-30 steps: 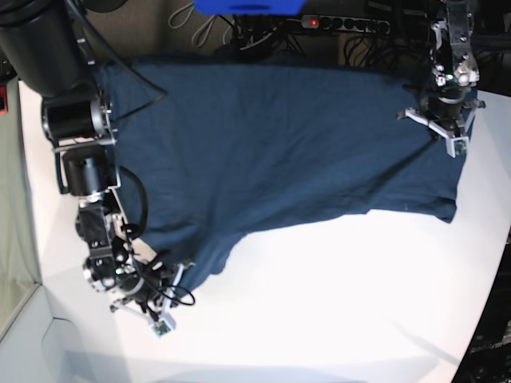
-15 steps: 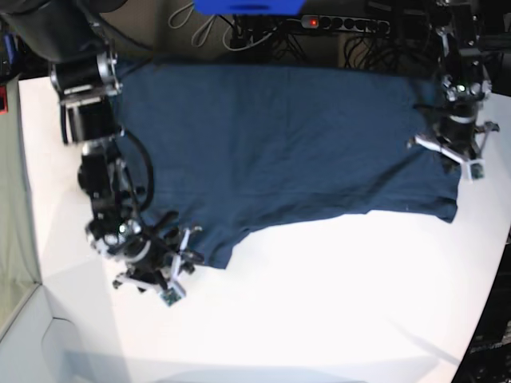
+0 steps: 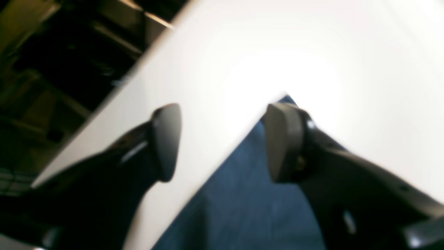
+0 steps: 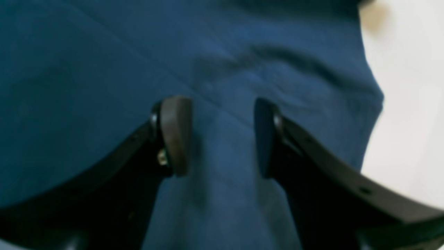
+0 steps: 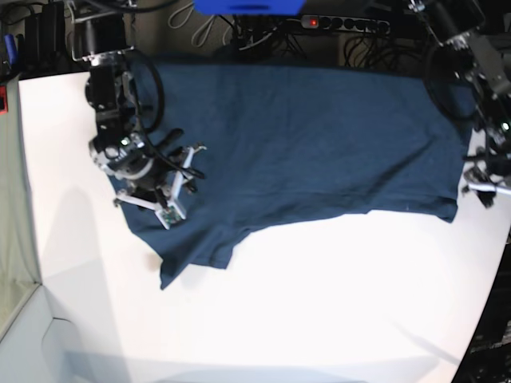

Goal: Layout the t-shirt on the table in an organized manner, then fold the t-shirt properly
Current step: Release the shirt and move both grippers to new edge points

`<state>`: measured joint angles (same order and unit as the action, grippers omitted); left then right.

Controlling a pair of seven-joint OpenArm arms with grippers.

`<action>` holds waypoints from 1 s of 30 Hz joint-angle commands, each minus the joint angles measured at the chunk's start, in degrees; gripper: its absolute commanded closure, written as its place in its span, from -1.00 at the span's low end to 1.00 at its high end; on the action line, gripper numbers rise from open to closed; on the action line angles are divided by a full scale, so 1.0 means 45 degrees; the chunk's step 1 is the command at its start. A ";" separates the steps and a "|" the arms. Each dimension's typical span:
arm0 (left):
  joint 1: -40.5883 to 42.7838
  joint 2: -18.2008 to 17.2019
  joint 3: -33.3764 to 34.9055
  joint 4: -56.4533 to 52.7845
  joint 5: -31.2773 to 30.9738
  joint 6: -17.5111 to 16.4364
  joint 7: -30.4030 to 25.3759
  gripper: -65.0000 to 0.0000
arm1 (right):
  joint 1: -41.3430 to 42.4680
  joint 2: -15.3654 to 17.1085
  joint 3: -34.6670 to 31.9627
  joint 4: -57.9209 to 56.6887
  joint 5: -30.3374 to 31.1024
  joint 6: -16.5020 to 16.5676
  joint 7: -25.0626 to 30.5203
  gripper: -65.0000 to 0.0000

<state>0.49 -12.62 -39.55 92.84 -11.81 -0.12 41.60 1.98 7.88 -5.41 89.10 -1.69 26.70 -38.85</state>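
The dark navy t-shirt (image 5: 303, 144) lies spread flat over the far half of the white table (image 5: 319, 303), one corner reaching toward the near left. My right gripper (image 5: 156, 191) hovers over the shirt's left part. In the right wrist view this gripper (image 4: 220, 137) is open, with only flat shirt cloth (image 4: 104, 69) below its gap. My left gripper (image 5: 483, 179) is at the shirt's right edge. In the left wrist view it (image 3: 225, 142) is open, straddling the shirt's edge (image 3: 242, 201) and bare table (image 3: 312, 52), gripping nothing.
Behind the table's far edge lie a black power strip (image 5: 343, 24), loose cables and a blue object (image 5: 247, 6). The table's curved edge (image 5: 487, 319) runs down the right side, close to my left gripper. Dark floor (image 3: 69, 52) shows beyond that edge.
Both grippers have let go of the shirt and opened. The right arm moved from the near left corner toward the far side; the left arm slid nearer and rightward to the shirt's right edge.
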 commanded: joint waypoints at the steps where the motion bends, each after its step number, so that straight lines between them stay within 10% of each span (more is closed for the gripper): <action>1: -0.0353 -0.0135 0.0007 -0.0284 -0.0061 -0.0042 -0.0054 -0.19 | -0.0039 -0.0042 0.0157 0.0254 0.0093 -0.0043 0.0262 0.08; 13: -0.3284 -0.1132 0.1414 -0.4543 -0.0198 -0.0061 -0.0112 -0.19 | -0.0996 0.0017 0.0333 0.0254 0.0093 -0.0023 0.0282 0.08; 30: -0.3929 -0.1132 0.2957 -0.8235 -0.0061 -0.0061 -0.3219 -0.19 | -0.1153 -0.0022 0.0313 0.0254 0.0093 -0.0023 0.0282 0.08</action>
<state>-15.70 -16.80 -26.24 54.96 -12.01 -0.38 28.88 -3.68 7.60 -4.08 89.25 -1.48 26.79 -38.28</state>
